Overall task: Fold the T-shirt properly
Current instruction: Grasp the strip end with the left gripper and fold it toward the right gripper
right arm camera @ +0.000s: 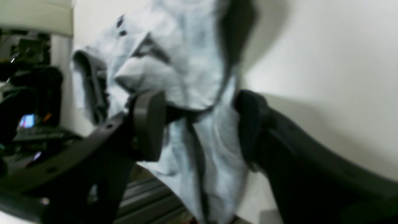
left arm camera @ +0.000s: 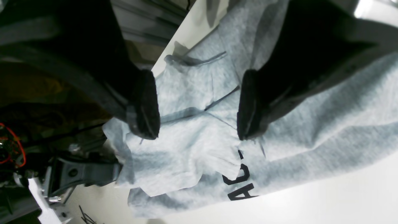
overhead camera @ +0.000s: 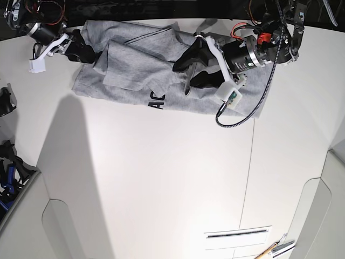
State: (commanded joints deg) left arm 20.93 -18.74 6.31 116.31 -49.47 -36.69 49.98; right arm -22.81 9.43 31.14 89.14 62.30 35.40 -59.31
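The T-shirt (overhead camera: 129,70) lies crumpled along the far edge of the white table (overhead camera: 161,178), grey, with black letters "AC" (overhead camera: 156,101) showing. My left gripper (overhead camera: 188,71) is open just above the shirt's right part. In the left wrist view its fingers (left arm camera: 144,105) stand wide apart over wrinkled cloth (left arm camera: 192,143). My right gripper (overhead camera: 81,46) is at the shirt's left end. In the right wrist view its fingers (right arm camera: 149,124) are apart with a bunched fold of the shirt (right arm camera: 202,133) between them. That view is blurred.
A black cable (overhead camera: 242,113) loops from the left arm to a white block on its gripper. A white block (overhead camera: 36,65) hangs by the right arm. Dark gear (overhead camera: 8,162) sits past the left edge. A tool (overhead camera: 275,249) lies at the bottom right.
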